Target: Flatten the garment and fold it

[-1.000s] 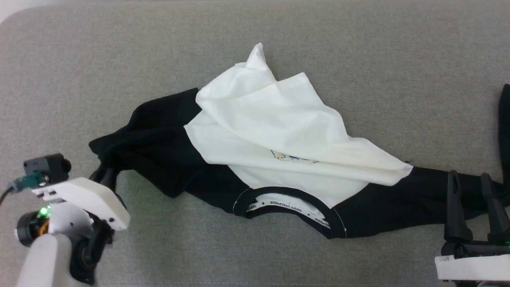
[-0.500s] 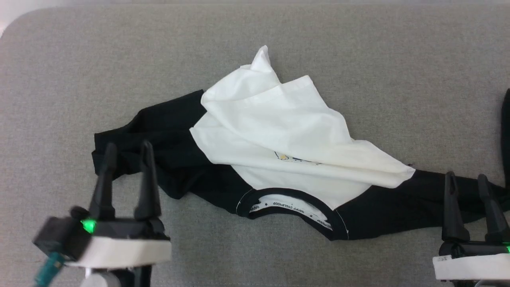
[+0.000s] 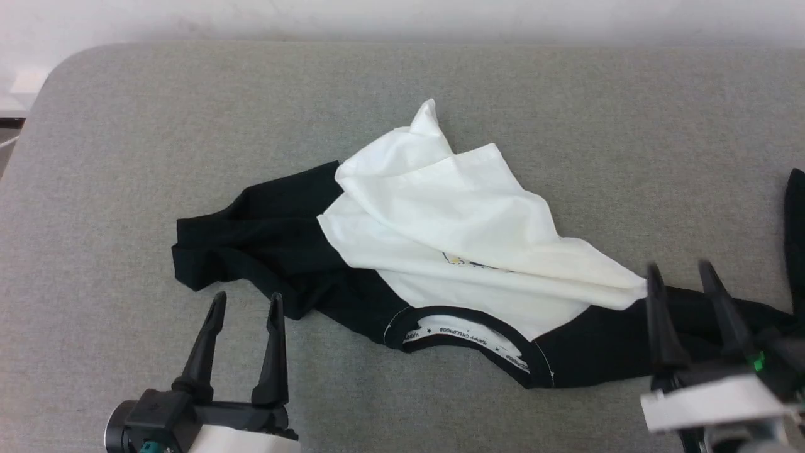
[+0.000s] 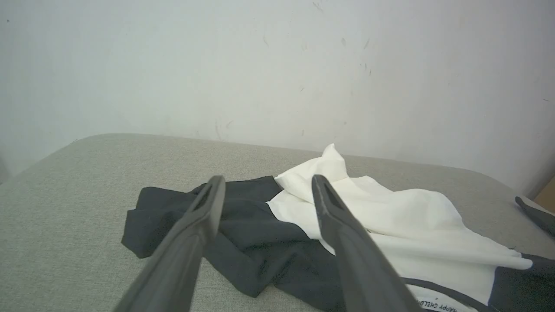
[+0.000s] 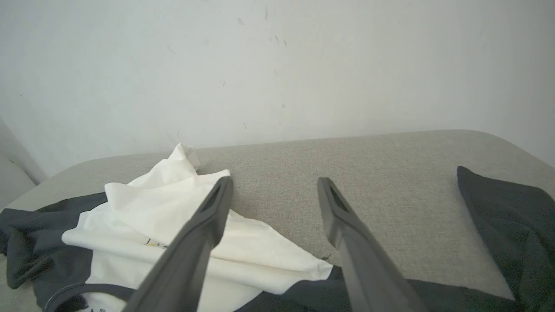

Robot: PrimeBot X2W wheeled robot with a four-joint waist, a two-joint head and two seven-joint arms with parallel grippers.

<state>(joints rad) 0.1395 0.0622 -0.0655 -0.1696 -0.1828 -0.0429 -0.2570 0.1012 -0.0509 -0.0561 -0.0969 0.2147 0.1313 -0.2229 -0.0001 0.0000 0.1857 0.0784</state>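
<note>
Wide grey fabric-covered surface [image 3: 126, 157] with rounded corners standing against a pale wall [image 4: 277, 65], crumpled garment [image 3: 453, 214] lying across its middle, white body bunching over black sleeves, collar facing the near edge, another dark cloth [image 3: 795, 226] lying toward the right.

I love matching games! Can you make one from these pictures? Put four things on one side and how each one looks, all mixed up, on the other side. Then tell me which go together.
Things:
1. left gripper
2. T-shirt's white body
3. T-shirt's collar
4. padded surface

How they look:
A. grey, lying under everything
B. black, with lettered tape inside it
C. open, holding nothing
D. crumpled into folds

Right pairs: 1-C, 2-D, 3-B, 4-A
</note>
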